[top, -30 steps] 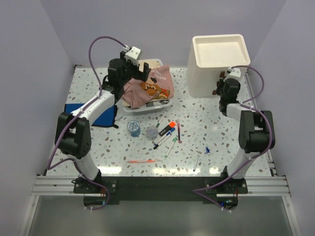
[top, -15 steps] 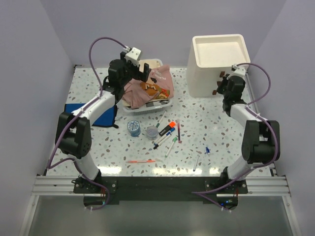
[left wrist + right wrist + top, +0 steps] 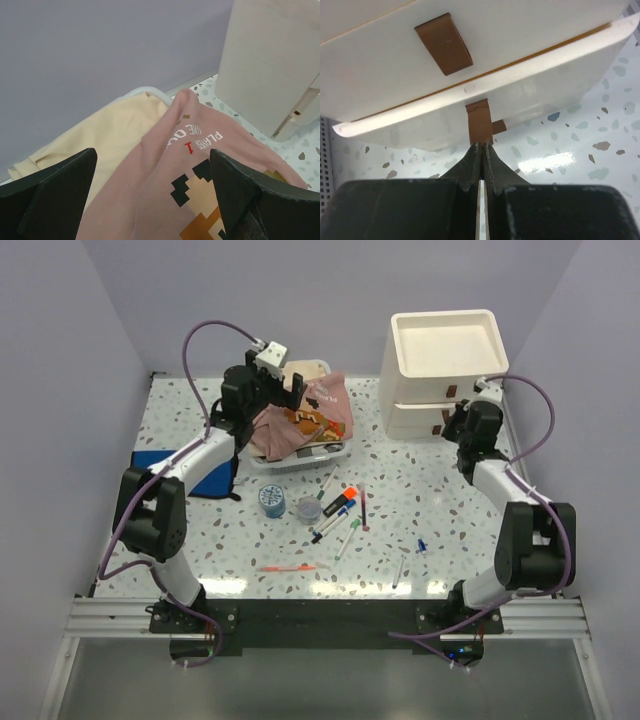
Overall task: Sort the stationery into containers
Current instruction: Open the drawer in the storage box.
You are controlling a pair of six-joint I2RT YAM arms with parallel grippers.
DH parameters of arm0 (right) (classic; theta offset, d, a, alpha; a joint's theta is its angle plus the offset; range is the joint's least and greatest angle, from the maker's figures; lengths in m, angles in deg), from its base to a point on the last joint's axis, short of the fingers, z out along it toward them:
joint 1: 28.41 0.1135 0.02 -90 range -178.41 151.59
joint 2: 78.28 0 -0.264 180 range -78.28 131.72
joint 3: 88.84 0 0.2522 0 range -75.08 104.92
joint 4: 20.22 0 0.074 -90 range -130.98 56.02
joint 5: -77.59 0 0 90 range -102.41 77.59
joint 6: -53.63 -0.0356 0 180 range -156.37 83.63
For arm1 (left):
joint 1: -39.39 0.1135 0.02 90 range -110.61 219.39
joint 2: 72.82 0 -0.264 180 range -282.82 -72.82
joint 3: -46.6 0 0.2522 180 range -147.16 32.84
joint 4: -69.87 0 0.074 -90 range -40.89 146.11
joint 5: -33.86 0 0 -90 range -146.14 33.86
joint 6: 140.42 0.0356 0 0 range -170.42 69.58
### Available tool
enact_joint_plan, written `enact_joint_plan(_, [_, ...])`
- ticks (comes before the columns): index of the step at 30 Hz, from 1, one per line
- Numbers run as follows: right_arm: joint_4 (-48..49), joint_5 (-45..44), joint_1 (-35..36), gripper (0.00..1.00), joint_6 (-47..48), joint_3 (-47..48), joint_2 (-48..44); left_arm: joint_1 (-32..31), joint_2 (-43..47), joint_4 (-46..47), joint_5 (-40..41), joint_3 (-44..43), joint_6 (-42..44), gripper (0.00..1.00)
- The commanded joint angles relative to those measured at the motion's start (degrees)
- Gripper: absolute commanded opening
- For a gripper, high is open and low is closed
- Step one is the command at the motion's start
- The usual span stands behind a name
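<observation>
The container, a cream-white drawer unit (image 3: pixel 440 345), stands at the back right with its tray top bare. My right gripper (image 3: pixel 452 421) (image 3: pixel 481 145) is shut on the brown handle (image 3: pixel 480 122) of the middle drawer (image 3: pixel 530 95), which juts out from the unit. The upper handle (image 3: pixel 443 43) is free. The stationery lies mid-table: several pens (image 3: pixel 340 508), a blue tape roll (image 3: pixel 271 499), a small clear cup (image 3: pixel 309 509), an orange pen (image 3: pixel 285 568). My left gripper (image 3: pixel 290 390) (image 3: pixel 155 200) hangs open over the pink shirt (image 3: pixel 200 165), holding nothing.
A clear basket (image 3: pixel 300 462) of pink and beige clothes sits at the back middle, under the left gripper. A blue pad (image 3: pixel 205 478) lies at the left beside the left arm. Two small pens (image 3: pixel 400 570) lie near the front right. Walls close the table on three sides.
The right gripper has drawn back toward the front with the handle, and the middle drawer now stands out from the unit. The right elbow swung outward. The left arm barely moved.
</observation>
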Motion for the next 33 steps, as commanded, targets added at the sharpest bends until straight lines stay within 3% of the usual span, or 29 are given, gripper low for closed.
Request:
enact_joint_plan(1, [-5.17,2.71,0.0,0.0,-1.49,-2.1,-6.73,-0.22,2.49,3.93,-1.36,1.15,-0.28,1.0])
enact_joint_plan(14, [-14.4,3.94,0.09,0.0,-0.09,-10.71,-20.96,-1.36,5.83,4.54,-1.98,3.27,-0.29,1.0])
enact_joint_plan(22, [-13.71,3.94,0.0,0.0,2.73,-12.74,-22.82,-2.77,8.03,4.45,-1.8,4.58,0.77,1.0])
enact_joint_plan(26, [-13.96,5.87,0.0,0.46,4.57,-12.3,-22.38,-3.12,9.08,4.71,-1.19,5.37,1.21,1.0])
enact_joint_plan(33, [-31.44,12.46,0.0,0.64,20.27,-4.31,-26.5,-3.12,14.95,-1.95,2.85,6.25,4.81,1.0])
